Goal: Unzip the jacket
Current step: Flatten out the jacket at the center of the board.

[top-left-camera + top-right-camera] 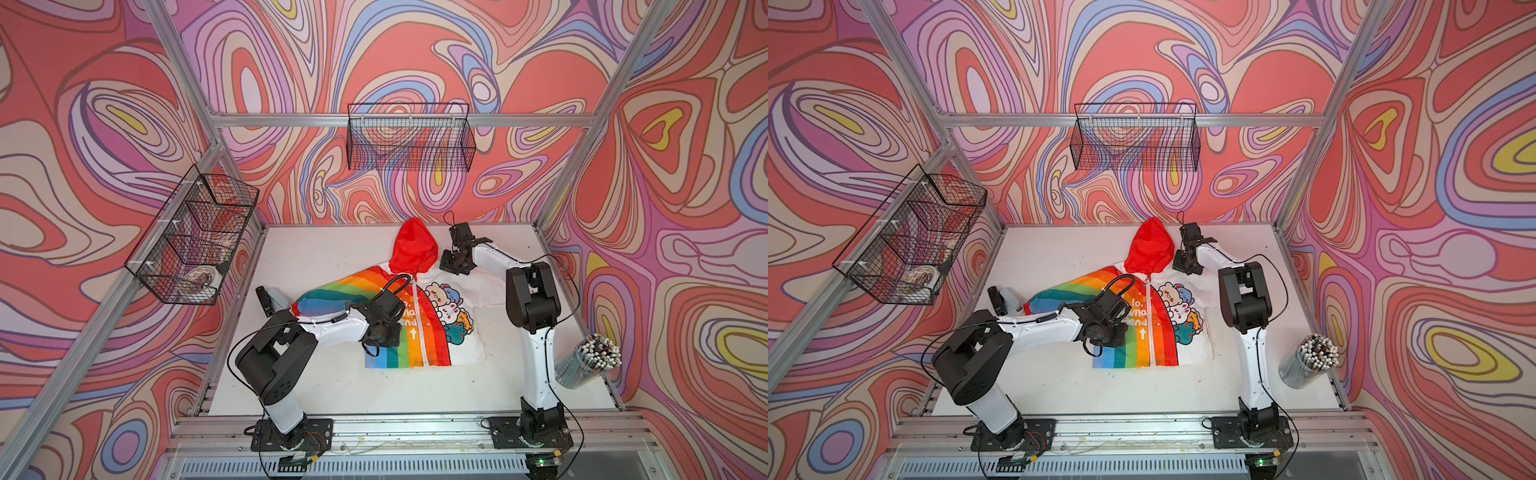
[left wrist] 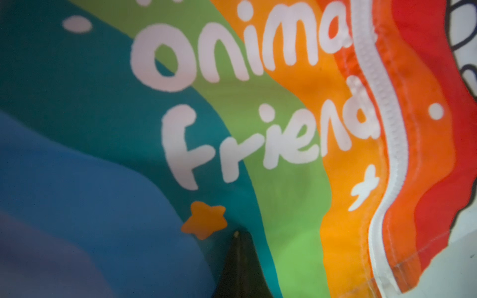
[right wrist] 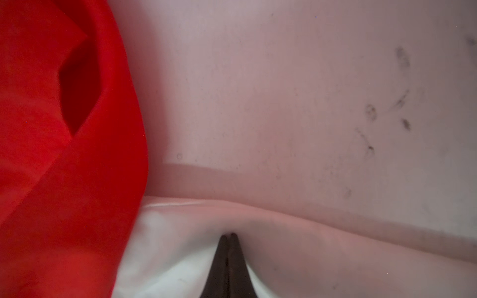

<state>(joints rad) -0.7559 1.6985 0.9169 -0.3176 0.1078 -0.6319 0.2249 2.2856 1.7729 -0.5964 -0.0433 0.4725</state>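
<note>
Left gripper (image 2: 236, 235) tight on jacket (image 2: 284, 193) rainbow side, right gripper (image 3: 229, 236) tight on white shoulder

smooth cloth jacket (image 1: 432, 332), matt wht table (image 1: 332, 257)

The jacket (image 1: 432, 332) lies mid-table (image 1: 332, 257), pencil cup (image 1: 590, 361) far right.

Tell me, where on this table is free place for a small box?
Widest: the near strip of the table between the jacket hem and the front rail. Also the far left corner beside the hood. Crowded: the middle, under the left arm and right arm, and the near right edge by the pencil cup.
</note>
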